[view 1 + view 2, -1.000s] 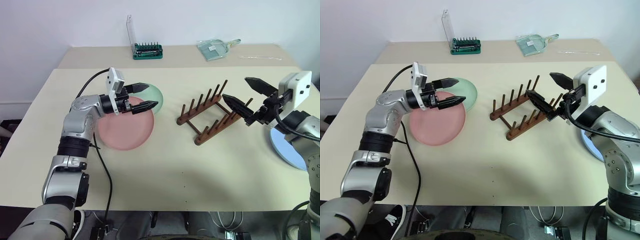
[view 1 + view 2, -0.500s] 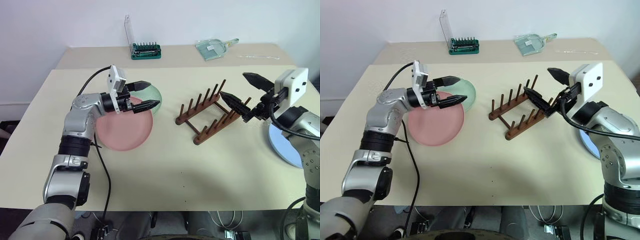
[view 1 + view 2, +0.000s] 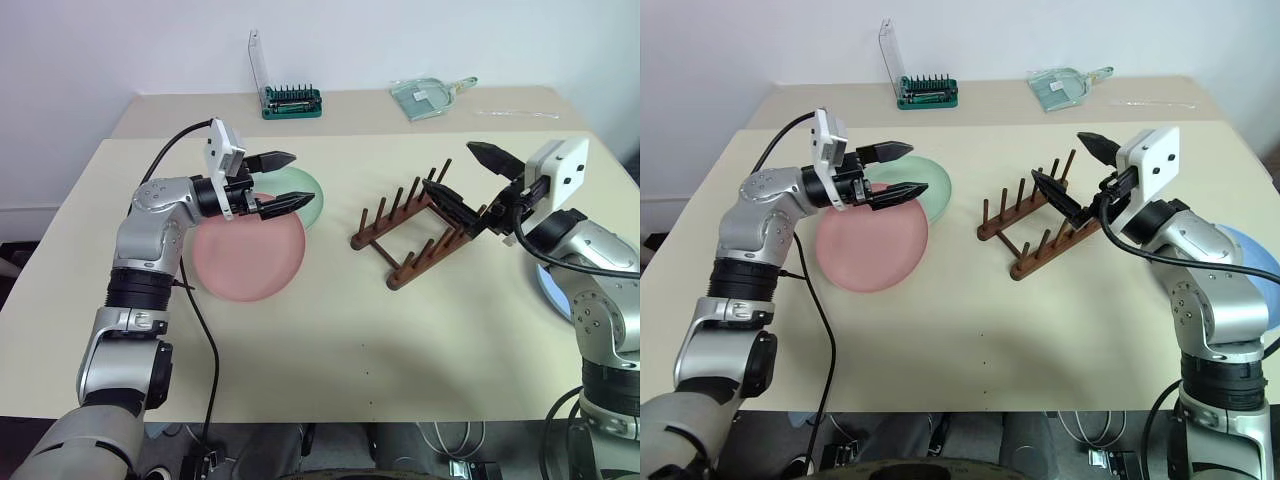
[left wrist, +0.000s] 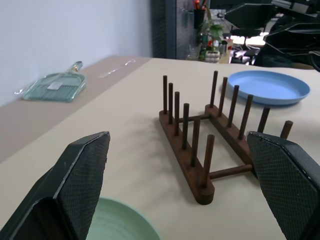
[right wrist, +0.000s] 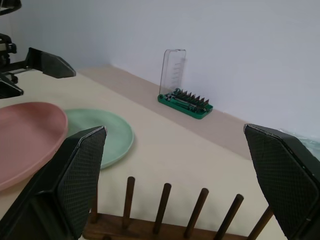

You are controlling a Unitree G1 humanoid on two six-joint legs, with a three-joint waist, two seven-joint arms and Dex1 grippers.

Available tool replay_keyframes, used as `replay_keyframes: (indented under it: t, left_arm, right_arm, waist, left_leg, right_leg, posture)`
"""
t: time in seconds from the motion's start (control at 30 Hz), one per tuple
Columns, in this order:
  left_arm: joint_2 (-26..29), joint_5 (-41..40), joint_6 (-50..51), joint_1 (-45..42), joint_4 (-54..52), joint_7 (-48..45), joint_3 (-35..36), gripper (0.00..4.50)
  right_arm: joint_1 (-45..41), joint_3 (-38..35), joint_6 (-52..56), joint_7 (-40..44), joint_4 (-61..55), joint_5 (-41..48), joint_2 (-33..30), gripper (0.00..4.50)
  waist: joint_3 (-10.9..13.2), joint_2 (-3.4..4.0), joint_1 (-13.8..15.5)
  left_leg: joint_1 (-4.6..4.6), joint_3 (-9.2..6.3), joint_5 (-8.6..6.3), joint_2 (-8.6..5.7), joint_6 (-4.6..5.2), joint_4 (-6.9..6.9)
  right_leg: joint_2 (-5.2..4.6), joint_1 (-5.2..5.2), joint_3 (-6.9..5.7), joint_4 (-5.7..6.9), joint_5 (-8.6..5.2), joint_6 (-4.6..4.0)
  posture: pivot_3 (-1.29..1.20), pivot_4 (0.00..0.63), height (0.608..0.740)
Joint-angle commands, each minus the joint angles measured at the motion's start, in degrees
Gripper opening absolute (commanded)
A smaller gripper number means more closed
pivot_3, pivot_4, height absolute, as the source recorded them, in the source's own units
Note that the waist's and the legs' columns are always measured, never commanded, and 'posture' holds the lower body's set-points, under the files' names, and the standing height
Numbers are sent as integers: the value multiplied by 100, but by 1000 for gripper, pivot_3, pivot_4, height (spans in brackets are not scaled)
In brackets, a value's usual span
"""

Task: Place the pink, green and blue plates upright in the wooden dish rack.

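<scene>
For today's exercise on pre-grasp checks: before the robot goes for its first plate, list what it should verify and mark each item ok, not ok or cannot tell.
1. Left gripper open: ok, fingers spread above the plates.
2. Right gripper open: ok, holding nothing.
3. Rack free of plates: ok, all pegs bare.
4. Pink plate reachable: ok, flat on the table, overlapping the green plate.
5. Green plate free to lift: not ok, the pink one partly covers it.
6. Blue plate free to grasp: cannot tell, the right arm hides most of it in the head views.
</scene>
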Motion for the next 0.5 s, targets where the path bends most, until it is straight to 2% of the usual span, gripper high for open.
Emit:
replay_keyframes:
  t: [0.03,0.13,0.23,0.37,0.5]
  left_arm:
    - [61,-60,133,-194,-245,-11,31,4500]
    - [-47,-125,739,-214,-750,-55,-320,4500]
    - [-137,144,684,-128,-1061,-107,-737,4500]
    - [-467,460,708,-54,-966,56,-1250,4500]
    - [-592,432,1599,-136,-1258,7,-1690,4500]
  right_arm:
    - [-126,-62,-189,13,-76,-4,49,4490]
    - [60,-135,-138,120,-160,134,19,4490]
    - [298,-306,-171,259,-224,208,-64,4490]
    - [545,-534,-122,108,-385,308,-12,4490]
    - [674,-555,-220,-95,-480,183,101,4490]
  waist:
    - [0,0,2]
    - [0,-1,14]
    - [0,-1,16]
    - [0,0,-2]
    - [1,-2,-11]
  left_leg:
    - [0,0,0,0,0,0]
    - [-2,0,0,0,0,0]
    - [-2,-4,-1,-2,1,0]
    - [1,2,-2,-2,3,-1]
    - [9,12,-6,1,11,-13]
  right_leg:
    - [0,0,0,0,0,0]
    - [0,0,0,-1,0,0]
    - [-1,3,0,-3,2,4]
    - [0,2,5,-2,3,4]
    - [3,1,15,-3,2,4]
  posture:
    - [0,150,740]
    - [0,150,740]
    - [0,150,740]
    - [0,150,740]
    - [0,150,740]
